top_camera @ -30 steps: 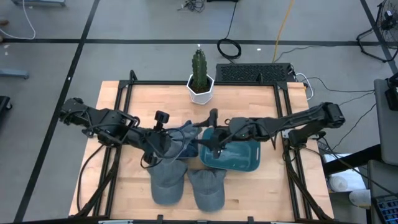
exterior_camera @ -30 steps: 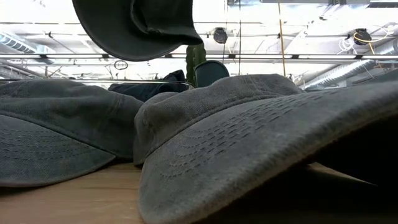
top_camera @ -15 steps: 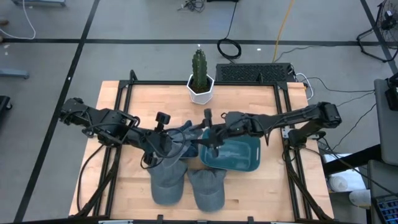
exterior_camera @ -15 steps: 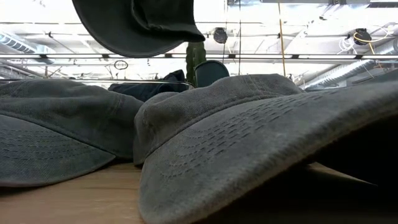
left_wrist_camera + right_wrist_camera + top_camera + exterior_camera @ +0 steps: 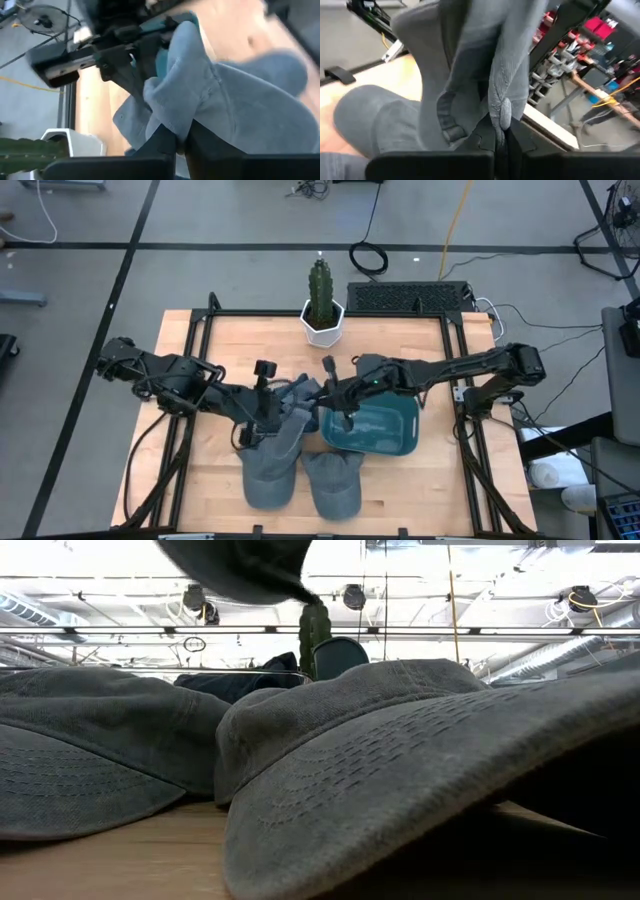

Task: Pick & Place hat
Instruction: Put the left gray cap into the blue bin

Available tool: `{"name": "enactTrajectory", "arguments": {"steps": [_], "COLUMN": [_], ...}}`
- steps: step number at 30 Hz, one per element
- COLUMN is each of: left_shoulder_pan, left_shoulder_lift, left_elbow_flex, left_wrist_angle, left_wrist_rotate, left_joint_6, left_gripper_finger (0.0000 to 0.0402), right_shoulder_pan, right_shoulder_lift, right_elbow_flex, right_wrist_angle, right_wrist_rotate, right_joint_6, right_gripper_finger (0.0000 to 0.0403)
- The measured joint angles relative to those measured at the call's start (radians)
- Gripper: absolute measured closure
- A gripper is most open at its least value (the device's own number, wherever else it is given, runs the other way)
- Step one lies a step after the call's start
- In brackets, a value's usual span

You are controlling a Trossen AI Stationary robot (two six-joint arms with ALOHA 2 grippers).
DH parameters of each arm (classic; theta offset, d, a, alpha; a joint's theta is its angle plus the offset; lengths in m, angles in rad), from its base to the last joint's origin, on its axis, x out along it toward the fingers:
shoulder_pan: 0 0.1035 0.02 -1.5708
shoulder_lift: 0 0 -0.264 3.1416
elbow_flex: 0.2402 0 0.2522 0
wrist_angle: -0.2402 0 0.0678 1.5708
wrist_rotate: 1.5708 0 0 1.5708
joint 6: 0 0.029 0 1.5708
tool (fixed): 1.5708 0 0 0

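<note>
Wooden worktop [image 5: 200, 340] carried two grey caps [image 5: 270, 475] near a teal tray [image 5: 385, 430]; left hand [image 5: 268, 420] and right hand [image 5: 322, 393] both clamped one raised cap [image 5: 290, 402].

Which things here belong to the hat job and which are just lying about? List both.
Job: lifted hat, pinched by the left gripper and the right gripper; two flat hats; teal tray, likely the target.
Lying about: potted cactus; black keyboard; coiled cable.
</note>
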Motion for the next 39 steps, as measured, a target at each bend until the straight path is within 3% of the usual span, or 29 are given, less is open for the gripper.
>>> {"name": "enactTrajectory", "arguments": {"steps": [4,8,15,21,24,29,35,39], "left_shoulder_pan": [0.011,0.034,0.086,0.108,0.107,0.109,0.109,0.109], "left_shoulder_lift": [-0.001,-0.001,-0.022,-0.113,-0.18,-0.311,-0.45,-0.491], "left_elbow_flex": [0.001,0.001,0.001,-0.007,-0.035,-0.121,-0.188,-0.196], "left_wrist_angle": [0.081,0.141,0.251,0.255,0.254,0.258,0.255,0.255], "left_wrist_rotate": [-0.019,-0.096,-0.122,-0.136,-0.167,-0.246,-0.285,-0.286], "left_joint_6": [-0.123,-0.272,-0.305,-0.374,-0.384,-0.447,-0.536,-0.523], "left_gripper_finger": [0.0349,0.0289,0.0152,0.0074,0.0051,0.0025,0.0015,0.0021], "right_shoulder_pan": [0.033,0.062,0.172,0.298,0.359,0.455,0.57,0.597], "right_shoulder_lift": [-0.053,-0.083,-0.187,-0.357,-0.412,-0.477,-0.577,-0.635], "right_elbow_flex": [0.001,0.001,0.0,0.001,0.001,-0.012,-0.118,-0.207], "right_wrist_angle": [-0.055,-0.103,-0.219,-0.424,-0.57,-0.719,-0.618,-0.551], "right_wrist_rotate": [0.049,0.07,0.374,0.408,0.409,0.417,0.645,0.678], "right_joint_6": [-0.038,-0.034,-0.134,-0.186,-0.189,-0.057,-0.044,-0.001], "right_gripper_finger": [0.0402,0.0402,0.0403,0.0402,0.0402,0.0402,0.0402,0.0402]}}
